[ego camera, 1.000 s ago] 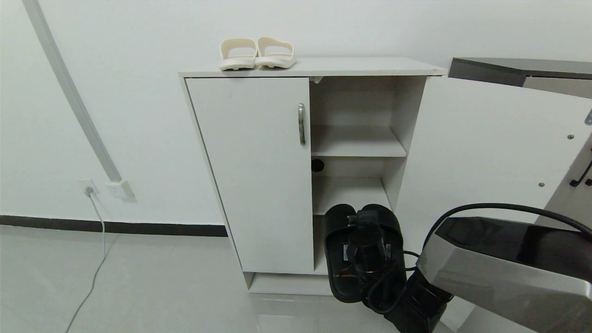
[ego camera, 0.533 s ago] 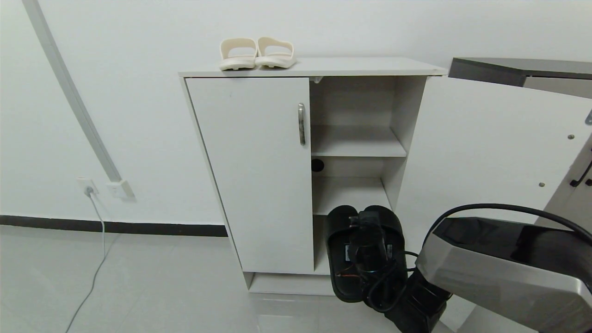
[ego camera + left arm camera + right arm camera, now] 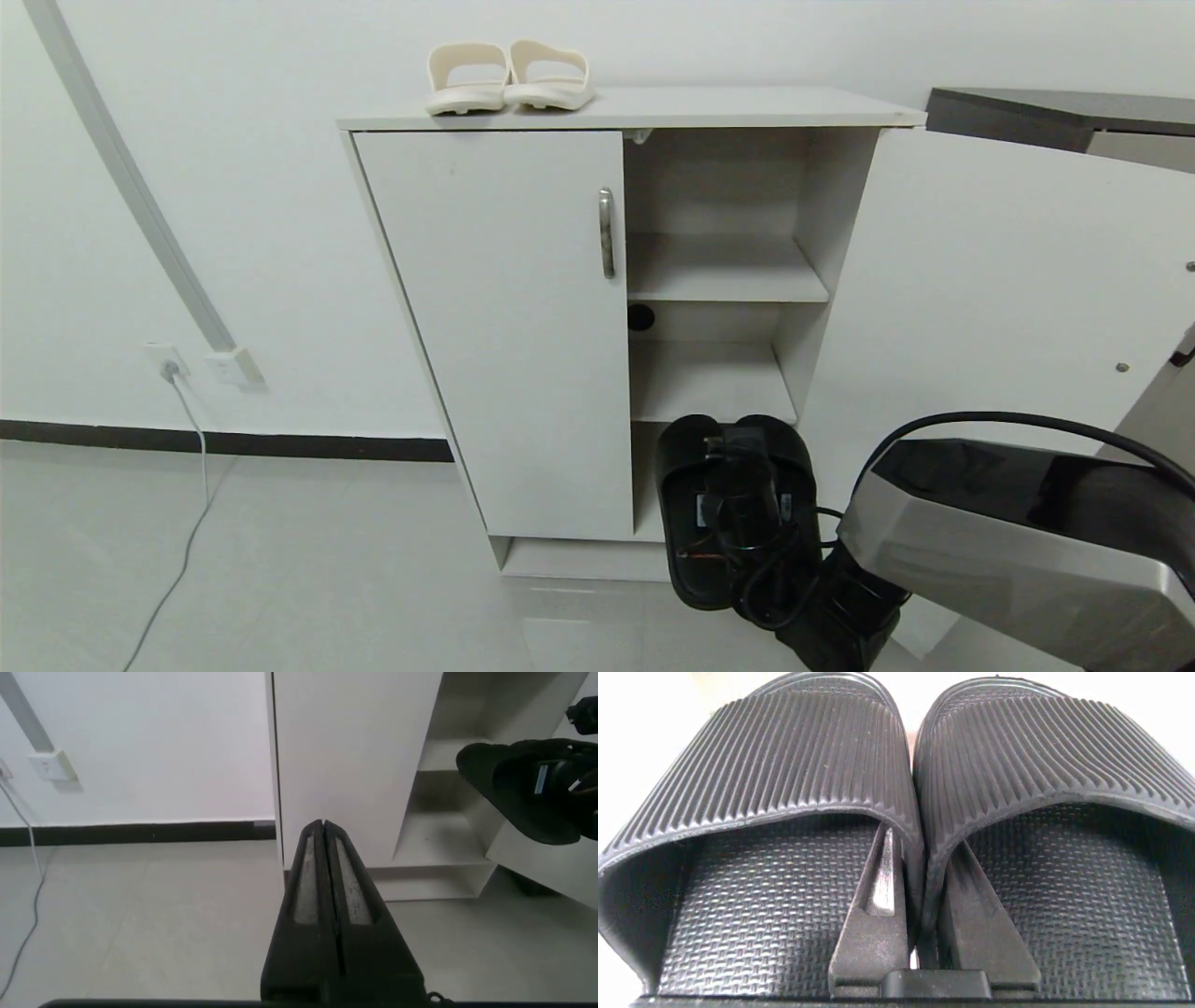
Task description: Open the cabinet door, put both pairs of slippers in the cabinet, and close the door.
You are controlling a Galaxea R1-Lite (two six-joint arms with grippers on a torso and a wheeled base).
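Item — black slippers [image 3: 680,495]: pair, ribbed rubbery straps, diamond-textured footbeds, pressed side by side. Right claw [image 3: 920,854] clenched on them, one finger inside each slipper, pinching the two adjoining strap walls between. Pair held off the floor, just before the lowest opening of the cabinet [image 3: 747,103].
Item — cream slippers [image 3: 509,77]: smooth moulded pair, side by side on the cabinet top, left end.
Cabinet: white flat panels, two shelves [image 3: 724,275]; left door [image 3: 495,327] closed, slim metal handle [image 3: 607,233]; right door [image 3: 990,289] swung wide.
Left claw [image 3: 323,831]: clamped shut on nothing, low over grey floor tiles [image 3: 140,915].
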